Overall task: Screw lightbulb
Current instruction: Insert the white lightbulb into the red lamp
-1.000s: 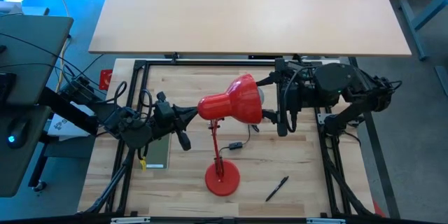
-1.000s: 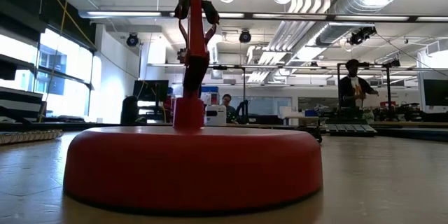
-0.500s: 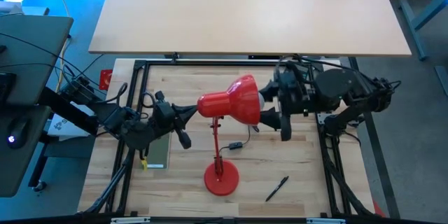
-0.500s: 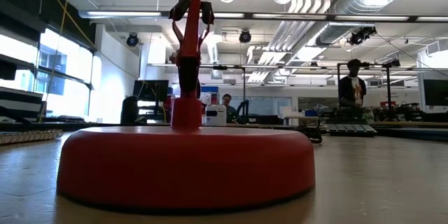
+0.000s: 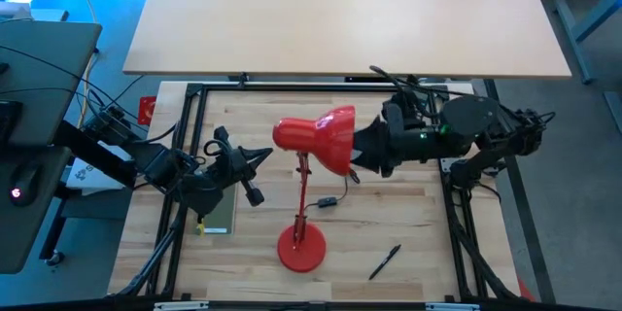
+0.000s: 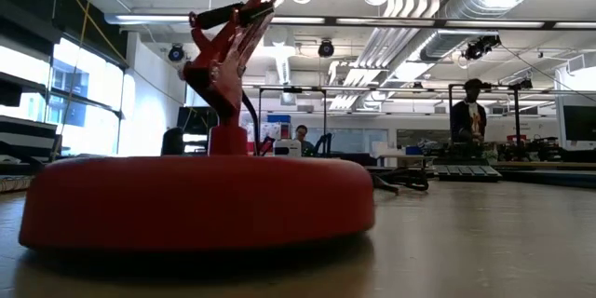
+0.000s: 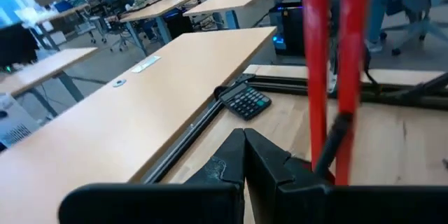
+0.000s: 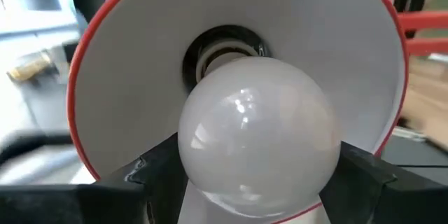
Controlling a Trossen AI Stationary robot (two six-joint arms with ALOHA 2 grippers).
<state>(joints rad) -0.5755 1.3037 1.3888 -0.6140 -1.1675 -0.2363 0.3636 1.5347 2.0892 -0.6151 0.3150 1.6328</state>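
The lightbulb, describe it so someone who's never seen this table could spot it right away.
Find the red desk lamp standing mid-table, then follow its stem up to the red shade, whose white-lined mouth faces the right gripper. The lightbulb is the round white globe at that mouth, gripped on both sides: the only white ball here.

Lightbulb [image 8: 259,136]: white, glossy, round globe; narrow base pointing into the socket of the red lamp shade [image 8: 140,77], globe projecting from shade's mouth.

Bright workshop hall: ceiling ducts [image 6: 438,19], left windows [image 6: 84,93], perhaps distant benches [image 6: 521,169].
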